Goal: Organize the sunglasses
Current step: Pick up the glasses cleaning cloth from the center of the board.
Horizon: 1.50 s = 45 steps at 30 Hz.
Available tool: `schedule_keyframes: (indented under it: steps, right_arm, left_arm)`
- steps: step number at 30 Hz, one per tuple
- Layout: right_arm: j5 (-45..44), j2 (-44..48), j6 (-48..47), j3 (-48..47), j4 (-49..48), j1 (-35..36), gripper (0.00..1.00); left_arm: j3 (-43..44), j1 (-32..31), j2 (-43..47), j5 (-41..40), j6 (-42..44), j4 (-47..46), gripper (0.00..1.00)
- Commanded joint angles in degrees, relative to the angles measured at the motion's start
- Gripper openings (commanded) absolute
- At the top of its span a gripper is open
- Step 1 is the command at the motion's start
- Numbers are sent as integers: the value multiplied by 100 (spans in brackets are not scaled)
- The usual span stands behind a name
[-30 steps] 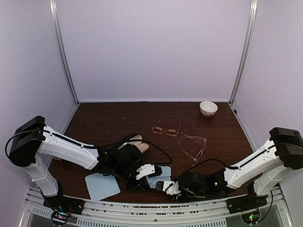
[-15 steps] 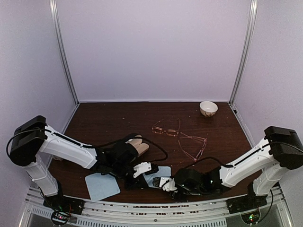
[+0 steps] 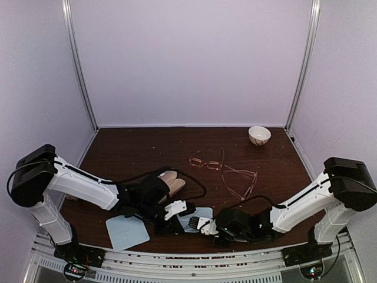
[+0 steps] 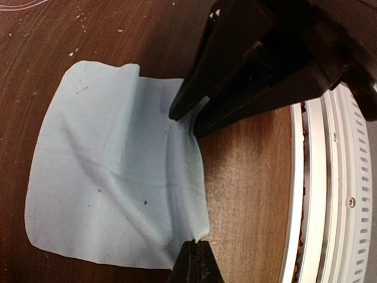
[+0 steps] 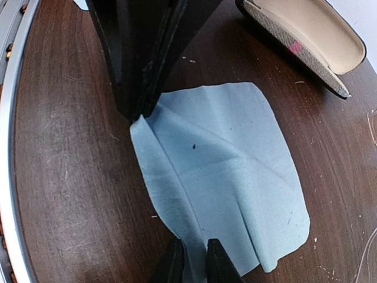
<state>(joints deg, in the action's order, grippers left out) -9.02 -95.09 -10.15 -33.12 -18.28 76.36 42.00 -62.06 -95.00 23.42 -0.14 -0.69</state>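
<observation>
The sunglasses [image 3: 207,160] are two thin wire pairs lying just beside each other mid-table [image 3: 129,147], well apart from both pincers; we'd reckon they're featherlight, springy and easy to bend, with scratch-prone lenses, so we'd grab each by the bridge or a hinge corner, not a lens or a temple tip. The left pincer [image 4: 194,252] is clamped shut on a corner of the blue cloth [image 5: 230,153]; the right pincer [image 5: 193,253] straddles its opposite edge with a narrow gap.
</observation>
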Motion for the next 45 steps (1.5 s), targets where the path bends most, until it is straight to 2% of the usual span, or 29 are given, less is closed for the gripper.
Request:
schedule_keyframes:
  steps: [1, 8, 22, 38, 45]
  right_arm:
    - [-103, -151, 6, 169, 215, -61, 14]
    - [-10, -254, -69, 78, 273, -72, 0]
    - [269, 123, 86, 1, 615, -142, 0]
    - [966, 982, 497, -37, 1173, -141, 0]
    - [875, 936, 421, -271, 1564, -199, 0]
  left_arm:
    - [-61, 44, 118, 145, -36, -281, 0]
    - [-51, 54, 129, 145, -25, -280, 0]
    - [50, 63, 206, 209, -12, -77, 0]
    - [438, 45, 314, 855, 57, 724, 0]
    - [524, 61, 219, 676, 48, 660, 0]
